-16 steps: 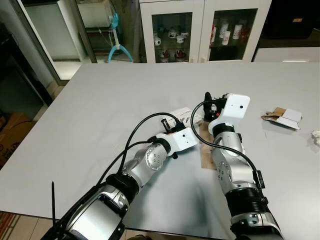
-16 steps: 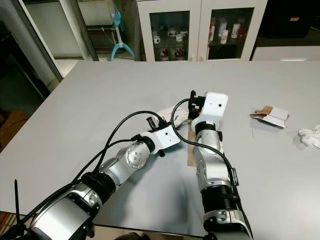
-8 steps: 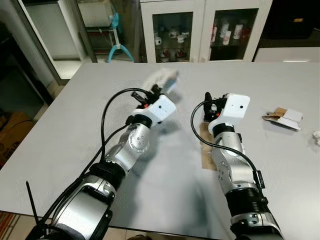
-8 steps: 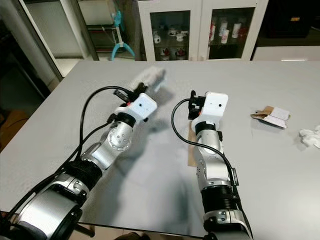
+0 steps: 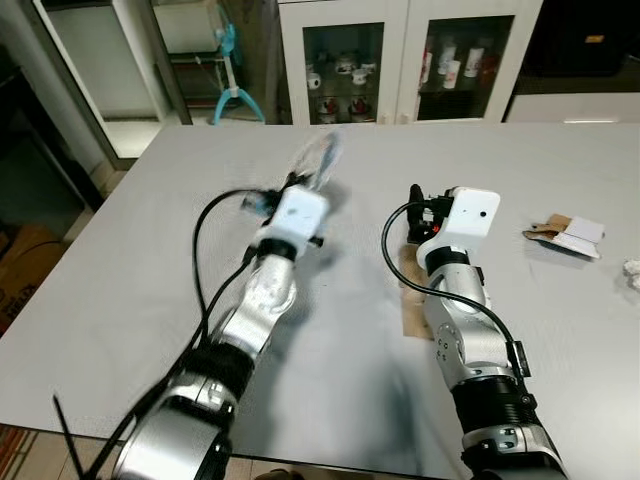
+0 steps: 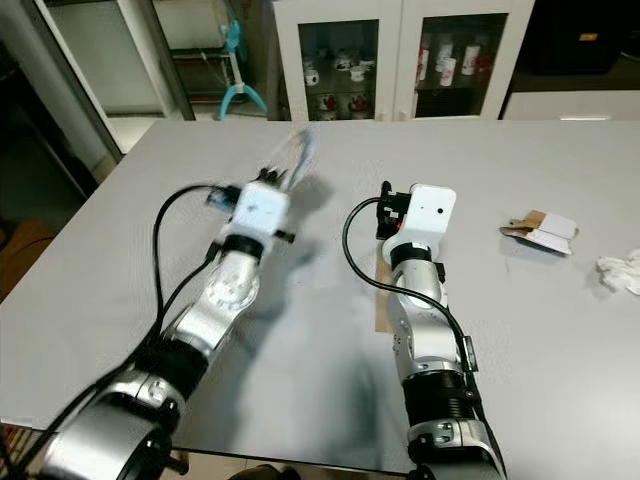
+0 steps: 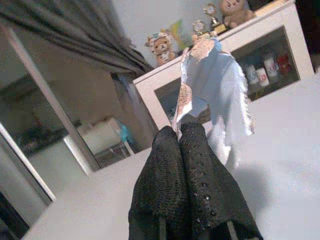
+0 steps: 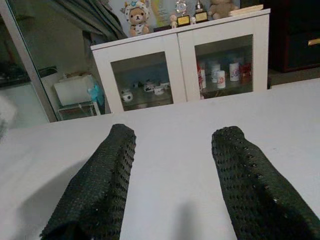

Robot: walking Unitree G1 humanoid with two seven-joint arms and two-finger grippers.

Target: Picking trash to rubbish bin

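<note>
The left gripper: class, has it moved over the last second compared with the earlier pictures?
Yes. The left gripper, shut on the torn wrapper, has swung up and away from the right arm's wrist toward the cabinet.

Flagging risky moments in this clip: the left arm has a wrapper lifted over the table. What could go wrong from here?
1. The left pincer grips only the bottom edge of the torn wrapper; the rest flaps free, and the arm looks blurred, so it might slip out mid-swing.
2. The right pincer waits open over the table, while the cardboard scrap and crumpled tissue lie far to its right, possibly a long reach.
</note>
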